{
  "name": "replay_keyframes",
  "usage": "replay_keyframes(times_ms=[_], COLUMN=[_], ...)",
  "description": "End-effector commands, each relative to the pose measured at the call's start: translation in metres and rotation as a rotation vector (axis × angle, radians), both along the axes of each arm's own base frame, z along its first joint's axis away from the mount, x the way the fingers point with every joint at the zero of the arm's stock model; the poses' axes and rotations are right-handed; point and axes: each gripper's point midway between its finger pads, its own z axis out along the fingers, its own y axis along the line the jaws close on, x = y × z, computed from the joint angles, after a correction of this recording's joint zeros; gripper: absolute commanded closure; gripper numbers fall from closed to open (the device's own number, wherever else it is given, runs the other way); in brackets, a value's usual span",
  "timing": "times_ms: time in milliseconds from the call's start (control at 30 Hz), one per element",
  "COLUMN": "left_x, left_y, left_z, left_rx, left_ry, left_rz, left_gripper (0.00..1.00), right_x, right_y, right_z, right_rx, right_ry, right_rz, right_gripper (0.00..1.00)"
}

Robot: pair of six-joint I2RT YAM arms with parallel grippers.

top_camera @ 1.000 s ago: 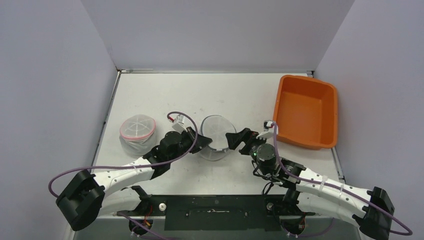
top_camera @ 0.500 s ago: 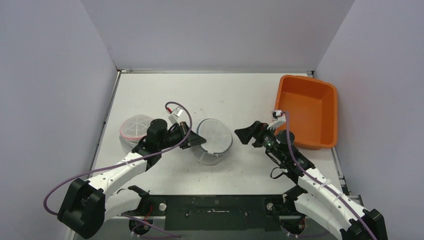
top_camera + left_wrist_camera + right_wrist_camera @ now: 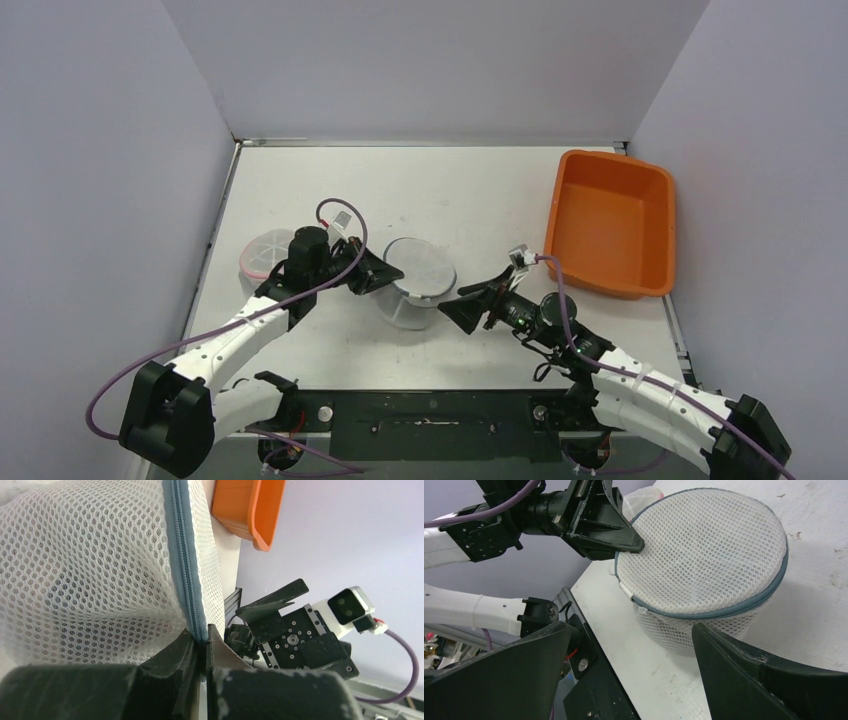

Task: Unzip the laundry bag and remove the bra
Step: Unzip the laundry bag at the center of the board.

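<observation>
L end effector (image 3: pixel 202 647): closing narrow on zipper (image 3: pixel 183 555) at the bag rim, fingers (image 3: pixel 171 655) clamping the blue-grey tape w/ no gap showing; prob. anchoring the seam so the other side can pull against it.
R end effector (image 3: pixel 631 630): hanging wide open, holding nothing, aiming at the bag from its near-right side, apart from the mesh; prob. lining up for the slider, tho slider too small to pick out.
Laundry bag (image 3: pixel 420 285): sitting upright on tabletop (image 3: pixel 480 190) between the two arms, top face tilting a bit toward L end effector; zipper running round the rim, appearing closed.
Bra: not showing clearly; prob. lying inside the bag, only a dim shadow coming thru the mesh in L wrist view.
Orange bin (image 3: pixel 610 225): resting at far right, well apart from the bag; likely drop spot.
2nd mesh bag (image 3: pixel 268 255): lying just behind L arm, not being touched.
Vs 0.5 s ago: bag shifting slightly left w/ L arm drawing back; R end effector moving from beside the bin to near-right of the bag.
Vs 1.0 s ago: flanking the bag close on both sides then; R now standing off.
</observation>
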Motion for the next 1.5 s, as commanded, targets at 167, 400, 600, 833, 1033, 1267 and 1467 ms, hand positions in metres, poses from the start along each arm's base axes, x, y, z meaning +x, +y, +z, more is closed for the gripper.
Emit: replay_keyframes(times_ms=[167,400,600,833,1033,1267,1467], left_x=[0.016,0.014,0.012,0.011,0.010,0.009,0.007], left_y=[0.005,0.008,0.008,0.008,0.009,0.009,0.009], left_z=[0.035,0.035,0.040,0.042,0.041,0.044,0.046], left_rx=[-0.018,-0.026,-0.049,-0.064,-0.073,-0.081,-0.089], left_ry=[0.108,0.125,0.120,0.109,0.108,0.098,0.092], left_rz=[0.130,0.157,0.156,0.152,0.157,0.153,0.154], left_gripper=[1.00,1.00,1.00,1.00,1.00,1.00,1.00], right_x=[0.020,0.013,0.015,0.021,0.017,0.020,0.023], right_y=[0.011,0.034,0.044,0.051,0.056,0.056,0.058], right_z=[0.033,0.034,0.033,0.029,0.024,0.021,0.019], right_rx=[0.086,0.105,0.104,0.087,0.071,0.064,0.068], right_ry=[-0.118,-0.107,-0.103,-0.092,-0.082,-0.074,-0.066], right_rz=[-0.047,0.042,0.058,0.050,0.068,0.034,0.020], right_gripper=[0.20,0.40,0.40,0.45,0.52,0.53,0.56])
